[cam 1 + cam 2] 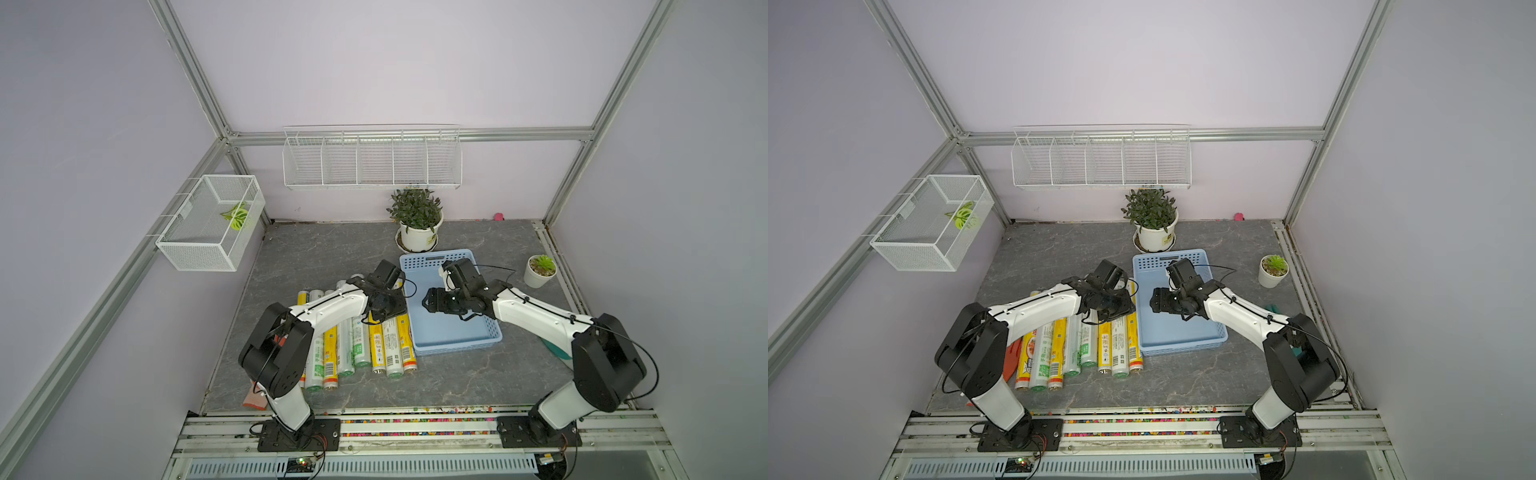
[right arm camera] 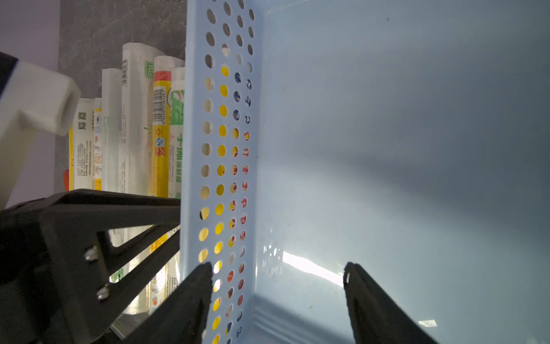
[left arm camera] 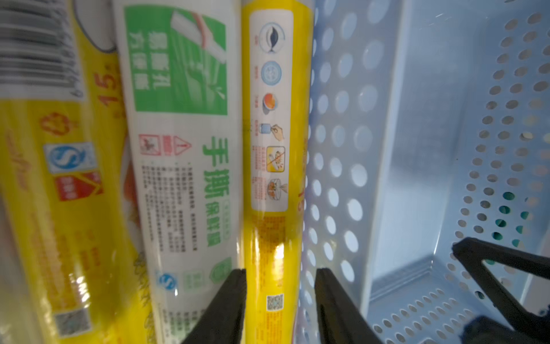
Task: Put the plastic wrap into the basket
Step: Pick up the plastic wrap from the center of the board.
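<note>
Several rolls of plastic wrap [image 1: 357, 345] lie side by side on the grey table, left of the light-blue basket [image 1: 453, 338]. Some are yellow, others white with green labels. My left gripper [image 3: 279, 286] reaches down at the row's right end and is open over the yellow roll [image 3: 273, 232] that lies against the basket wall [image 3: 336, 166]. In a top view that roll [image 1: 1133, 345] runs along the basket [image 1: 1183, 332]. My right gripper [image 2: 276, 274] hangs over the basket floor [image 2: 387, 149] near its left wall, open with nothing between its fingers. The basket holds no rolls.
A large potted plant [image 1: 417, 224] stands just behind the basket and a small white pot [image 1: 539, 272] to its right. An orange glove [image 1: 254, 397] lies at the front left. A wire-mesh box [image 1: 212, 222] and a wire rack [image 1: 372, 160] hang on the walls.
</note>
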You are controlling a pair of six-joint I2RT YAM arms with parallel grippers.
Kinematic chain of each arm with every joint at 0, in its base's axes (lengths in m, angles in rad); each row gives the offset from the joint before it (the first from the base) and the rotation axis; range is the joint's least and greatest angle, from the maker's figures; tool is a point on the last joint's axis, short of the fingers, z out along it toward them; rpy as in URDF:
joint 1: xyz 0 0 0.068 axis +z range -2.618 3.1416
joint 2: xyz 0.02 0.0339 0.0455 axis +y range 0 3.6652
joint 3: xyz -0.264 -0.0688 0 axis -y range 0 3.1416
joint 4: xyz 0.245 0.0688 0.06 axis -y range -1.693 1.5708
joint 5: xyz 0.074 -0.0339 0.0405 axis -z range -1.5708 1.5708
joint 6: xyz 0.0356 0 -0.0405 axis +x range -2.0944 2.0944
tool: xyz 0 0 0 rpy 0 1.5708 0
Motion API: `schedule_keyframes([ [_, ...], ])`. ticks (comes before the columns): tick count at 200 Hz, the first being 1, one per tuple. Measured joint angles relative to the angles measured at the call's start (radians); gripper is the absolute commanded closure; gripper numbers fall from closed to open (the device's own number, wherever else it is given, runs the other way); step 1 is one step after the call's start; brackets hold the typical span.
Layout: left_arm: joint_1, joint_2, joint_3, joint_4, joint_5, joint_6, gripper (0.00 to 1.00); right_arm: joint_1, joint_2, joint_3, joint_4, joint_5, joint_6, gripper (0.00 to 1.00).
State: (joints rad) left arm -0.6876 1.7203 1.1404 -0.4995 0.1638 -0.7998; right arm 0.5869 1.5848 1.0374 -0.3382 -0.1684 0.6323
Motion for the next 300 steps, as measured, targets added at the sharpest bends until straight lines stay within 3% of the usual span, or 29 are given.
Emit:
schedule_keyframes([
  [132, -0.002, 0.029, 0.055, -0.04, -0.01, 0.026, 0.48, -0.015, -0.008, -0.044, 0.016, 0.01, 0.008, 0.24],
  [167, -0.002, -0.012, 0.061, -0.051, -0.037, 0.031, 0.55, -0.018, -0.008, -0.044, 0.018, 0.007, 0.008, 0.24],
  [216, -0.002, 0.09, 0.111, -0.073, -0.02, 0.035, 0.58, -0.018, -0.008, -0.044, 0.021, 0.003, 0.008, 0.23],
  [300, -0.01, 0.203, 0.19, -0.111, -0.009, 0.037, 0.5, -0.018, -0.008, -0.044, 0.021, 0.003, 0.008, 0.23],
])
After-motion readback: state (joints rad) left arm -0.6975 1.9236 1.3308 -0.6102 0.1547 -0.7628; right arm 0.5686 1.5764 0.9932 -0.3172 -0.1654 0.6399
